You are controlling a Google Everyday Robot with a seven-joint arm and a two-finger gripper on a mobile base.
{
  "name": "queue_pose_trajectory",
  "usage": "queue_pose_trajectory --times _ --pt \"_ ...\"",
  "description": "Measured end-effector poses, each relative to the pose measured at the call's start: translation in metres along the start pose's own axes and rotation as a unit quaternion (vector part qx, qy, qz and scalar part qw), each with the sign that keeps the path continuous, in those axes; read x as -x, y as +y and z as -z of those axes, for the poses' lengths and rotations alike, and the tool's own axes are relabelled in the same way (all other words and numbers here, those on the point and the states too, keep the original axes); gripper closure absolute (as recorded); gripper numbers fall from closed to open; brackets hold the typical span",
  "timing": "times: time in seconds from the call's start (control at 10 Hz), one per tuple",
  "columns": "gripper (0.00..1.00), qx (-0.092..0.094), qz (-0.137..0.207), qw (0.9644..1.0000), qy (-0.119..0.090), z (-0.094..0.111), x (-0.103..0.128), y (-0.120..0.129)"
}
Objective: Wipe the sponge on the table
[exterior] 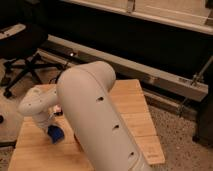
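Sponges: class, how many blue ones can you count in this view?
1. The sponge lies on the table near its left edge, right under the tool; the big arm may hide others.
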Motion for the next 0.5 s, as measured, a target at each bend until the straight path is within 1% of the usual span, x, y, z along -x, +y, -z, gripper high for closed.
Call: queue_pose_trajectory --times 0.3,0.5 --pt "0.62 -0.001 0.0 1.0 0.007 -0.005 -0.023 -0.002" --pt "0.62 -0.009 0.009 0.9999 0.011 -0.003 -0.044 -0.004"
